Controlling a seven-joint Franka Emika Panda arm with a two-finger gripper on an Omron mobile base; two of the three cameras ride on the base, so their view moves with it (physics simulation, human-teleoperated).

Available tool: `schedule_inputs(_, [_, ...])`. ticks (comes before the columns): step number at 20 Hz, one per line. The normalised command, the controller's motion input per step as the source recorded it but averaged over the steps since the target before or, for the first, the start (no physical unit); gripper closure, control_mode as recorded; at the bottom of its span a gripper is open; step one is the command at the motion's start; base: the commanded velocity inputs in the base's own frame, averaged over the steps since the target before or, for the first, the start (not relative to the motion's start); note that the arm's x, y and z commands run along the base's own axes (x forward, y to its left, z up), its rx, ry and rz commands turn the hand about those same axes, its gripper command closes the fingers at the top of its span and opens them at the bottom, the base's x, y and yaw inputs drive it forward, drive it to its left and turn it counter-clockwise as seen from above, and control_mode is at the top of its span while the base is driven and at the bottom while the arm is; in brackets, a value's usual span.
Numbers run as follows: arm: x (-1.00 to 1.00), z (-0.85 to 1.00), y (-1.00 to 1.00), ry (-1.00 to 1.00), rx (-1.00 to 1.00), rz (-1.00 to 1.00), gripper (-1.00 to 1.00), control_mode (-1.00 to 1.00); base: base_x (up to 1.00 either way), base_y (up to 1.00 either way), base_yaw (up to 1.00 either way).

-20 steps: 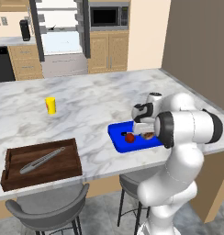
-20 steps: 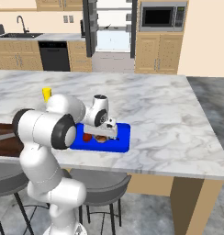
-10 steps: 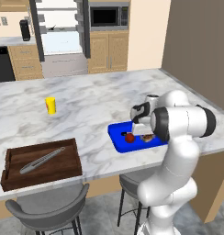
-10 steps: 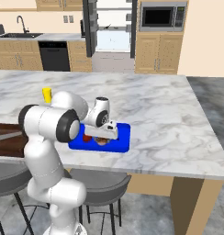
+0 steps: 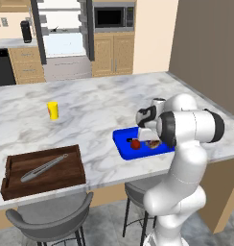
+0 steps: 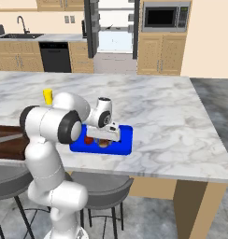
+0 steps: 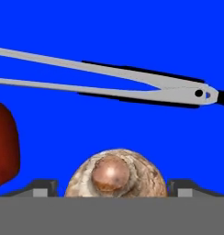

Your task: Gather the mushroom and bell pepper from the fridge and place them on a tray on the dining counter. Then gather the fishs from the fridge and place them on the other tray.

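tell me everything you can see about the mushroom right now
The mushroom is a small rounded lump, mottled tan and cream with a glossy pinkish-brown centre. It lies on the blue tray, between the open gripper's fingers, which stand apart from it. The red bell pepper sits beside it, not touching.

The white arm rises beside the dining counter point(image 5: 90, 103), its elbow folded high and its forearm bent down over the counter's near edge. The wrist points steeply downward. The gripper point(image 7: 114, 186) hangs low above the counter top, jaws spread wide, a dark fingertip point(image 7: 42, 187) on each side, clamping nothing.
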Motion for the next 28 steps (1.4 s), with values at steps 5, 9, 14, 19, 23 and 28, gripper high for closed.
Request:
schedule_inputs(5, [-0.12, 0.27, 0.0, -0.06, 0.0, 0.0, -1.0, -1.0, 0.0, 0.0, 0.0])
schedule_inputs(9, [-0.25, 0.48, 0.0, -0.09, 0.01, 0.0, -1.0, -1.0, 0.0, 0.0, 0.0])
schedule_inputs(14, [-0.61, 0.59, 0.0, -0.11, 0.0, 0.0, -1.0, -1.0, 0.0, 0.0, 0.0])
schedule_inputs(19, [-0.78, 0.56, 0.0, -0.15, 0.0, 0.0, -1.0, -1.0, 0.0, 0.0, 0.0])
schedule_inputs(23, [-0.56, 0.71, 0.0, -0.09, 0.0, 0.0, -1.0, -1.0, 0.0, 0.0, 0.0])
schedule_inputs(28, [-0.43, 0.81, 0.01, -0.02, 0.0, 0.0, -1.0, -1.0, 0.0, 0.0, 0.0])
